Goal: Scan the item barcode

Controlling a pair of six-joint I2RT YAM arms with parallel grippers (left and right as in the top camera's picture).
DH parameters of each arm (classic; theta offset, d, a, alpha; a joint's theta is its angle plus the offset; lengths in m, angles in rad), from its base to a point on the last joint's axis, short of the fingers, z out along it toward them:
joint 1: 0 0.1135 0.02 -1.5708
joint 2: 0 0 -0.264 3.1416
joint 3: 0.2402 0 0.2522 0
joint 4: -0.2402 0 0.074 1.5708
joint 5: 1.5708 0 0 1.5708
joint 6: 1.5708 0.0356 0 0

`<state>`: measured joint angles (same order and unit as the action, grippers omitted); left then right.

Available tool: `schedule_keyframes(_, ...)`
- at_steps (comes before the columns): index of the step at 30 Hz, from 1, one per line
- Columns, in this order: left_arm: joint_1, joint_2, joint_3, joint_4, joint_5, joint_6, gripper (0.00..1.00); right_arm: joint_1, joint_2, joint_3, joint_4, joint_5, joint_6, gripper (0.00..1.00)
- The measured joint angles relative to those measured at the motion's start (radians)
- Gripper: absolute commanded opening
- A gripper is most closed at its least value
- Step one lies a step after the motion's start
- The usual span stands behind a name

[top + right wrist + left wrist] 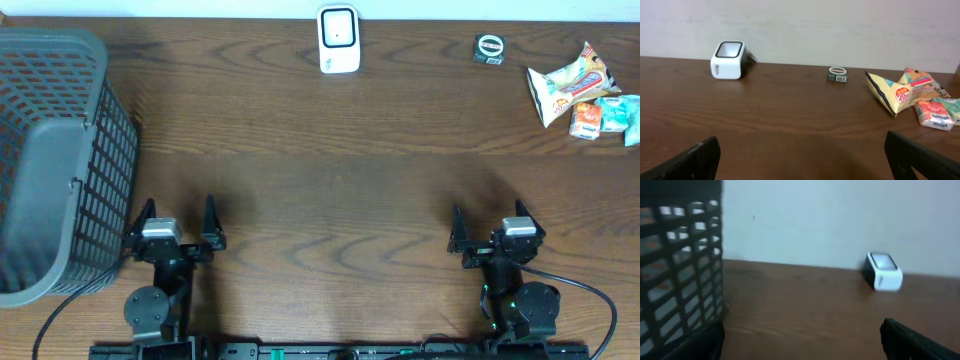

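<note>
Basket point(50, 160): dark mesh, at the left end of the table point(330, 200). Left gripper point(178, 218): near edge, just beside the basket, jaws spread wide, nothing in them. Scanner point(338, 40): white, upright, far edge, about centre. Right gripper point(488, 225): near edge, jaws spread wide, empty. Box point(489, 48): small, dark, far edge, right of the scanner. Snack packs point(580, 90): clustered in the far right corner, well apart from both grippers.

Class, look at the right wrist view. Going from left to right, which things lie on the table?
Left to right: white scanner → small dark box → yellow snack bag → small orange packet. The other packets around it overlap, so they are left out.
</note>
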<state>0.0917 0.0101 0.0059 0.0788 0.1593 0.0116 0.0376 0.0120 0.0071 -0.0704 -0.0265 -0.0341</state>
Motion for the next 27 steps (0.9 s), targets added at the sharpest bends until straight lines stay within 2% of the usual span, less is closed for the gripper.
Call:
schedule_keyframes(3,-0.016,0.002,0.000,-0.072,-0.002,0.062,0.98,0.000,0.000,0.000,-0.001,0.000,0.000,0.99)
schedule_keyframes(8,-0.016,0.000,0.006,-0.089,-0.017,0.093,0.98,0.000,0.000,0.000,0.000,0.000,0.000,0.99)
schedule_keyframes(21,-0.075,0.000,0.012,-0.107,-0.099,0.097,0.98,0.000,0.000,0.000,0.000,0.000,0.000,0.99)
schedule_keyframes(27,-0.075,0.000,0.013,-0.108,-0.119,0.053,0.98,0.000,0.000,0.000,0.000,0.000,0.000,0.99)
